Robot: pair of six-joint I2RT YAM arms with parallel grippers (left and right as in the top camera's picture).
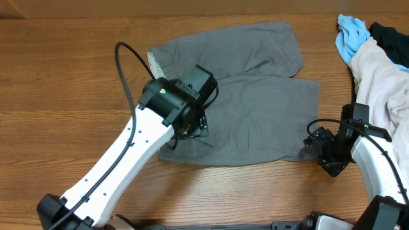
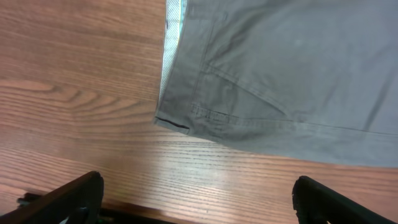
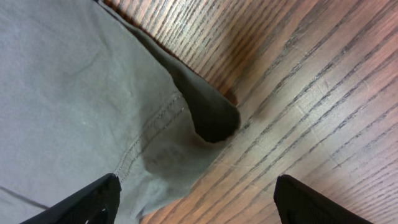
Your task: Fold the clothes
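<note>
The gray shorts (image 1: 249, 102) lie flat on the wooden table, waistband to the left, legs to the right. My left gripper (image 1: 192, 131) is open and empty, hovering over the near left corner of the shorts; the left wrist view shows that waistband corner (image 2: 186, 118) with its pale lining and a pocket seam, and the open jaws (image 2: 199, 202) over bare wood. My right gripper (image 1: 319, 145) is open and empty at the near right leg hem; the right wrist view shows the hem corner (image 3: 205, 118) slightly lifted and the jaws (image 3: 196, 199) wide apart around it.
A whitish-pink garment (image 1: 383, 83), a light-blue cloth (image 1: 351, 35) and a dark item (image 1: 390, 35) are piled at the right edge of the table. Bare wood (image 1: 64, 76) lies to the left and in front of the shorts.
</note>
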